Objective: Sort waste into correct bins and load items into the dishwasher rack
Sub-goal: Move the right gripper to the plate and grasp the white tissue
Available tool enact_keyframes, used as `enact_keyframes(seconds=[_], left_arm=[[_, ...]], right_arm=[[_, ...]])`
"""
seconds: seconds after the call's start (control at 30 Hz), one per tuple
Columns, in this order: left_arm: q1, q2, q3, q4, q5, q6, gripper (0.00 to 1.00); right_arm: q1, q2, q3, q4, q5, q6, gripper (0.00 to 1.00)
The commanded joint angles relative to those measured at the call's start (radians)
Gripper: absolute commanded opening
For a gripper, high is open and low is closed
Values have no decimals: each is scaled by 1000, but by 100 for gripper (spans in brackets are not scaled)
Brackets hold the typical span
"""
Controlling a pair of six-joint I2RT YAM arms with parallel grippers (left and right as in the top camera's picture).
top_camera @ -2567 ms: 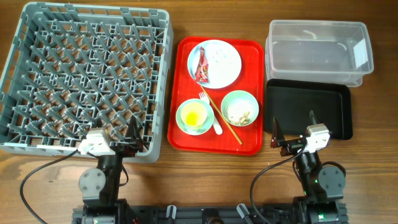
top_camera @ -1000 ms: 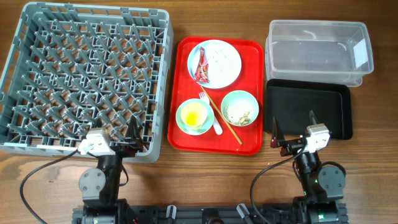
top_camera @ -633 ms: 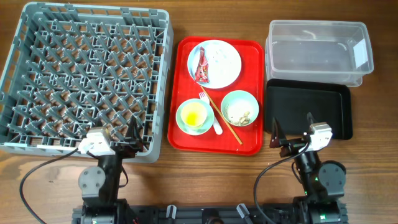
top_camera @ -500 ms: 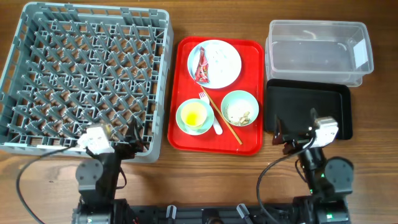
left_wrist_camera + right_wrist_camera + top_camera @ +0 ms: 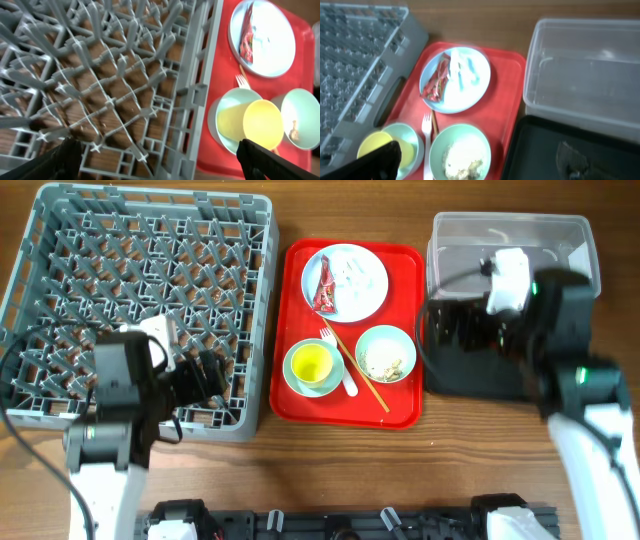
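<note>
With both the left gripper (image 5: 210, 376) and the right gripper (image 5: 462, 330) seen wide open and empty, the light, slippery yellow cup (image 5: 312, 363) in the lower-left bowl (image 5: 293, 371) of the red tray (image 5: 400, 270) is judged best pinched at its rim, and the soft, crinkly red wrapper (image 5: 325, 284) on the plate (image 5: 366, 286) higher up at its middle.

The serving tray (image 5: 400, 270) lies between the rack (image 5: 150, 192), left, and the tub (image 5: 460, 240) behind the shallow tray (image 5: 460, 380), right.
</note>
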Motion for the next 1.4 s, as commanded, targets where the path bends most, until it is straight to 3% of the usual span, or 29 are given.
enact_keyframes(seconds=[0.0, 0.13, 0.3, 0.53, 0.7, 0.8, 1.1, 1.37], left_arm=[[3, 111, 110, -94, 47, -5, 100], [3, 130, 114, -103, 47, -5, 100], [3, 130, 114, -101, 47, -5, 100], [3, 130, 114, -95, 47, -5, 100], [3, 130, 114, -95, 47, -5, 100], [3, 130, 114, -93, 47, -5, 100], [3, 130, 114, -95, 47, -5, 100], [3, 130, 114, -96, 47, -5, 100]], right_arm=[[4, 150, 194, -126, -42, -88, 100], [4, 187, 218, -164, -46, 73, 100], [21, 186, 218, -113, -102, 63, 100], [202, 245, 381, -163, 100, 92, 100], [278, 470, 726, -284, 200, 57, 100], [282, 631, 875, -237, 209, 43, 100], [307, 972, 876, -87, 205, 98, 99], [333, 1176, 873, -30, 205, 214, 86]])
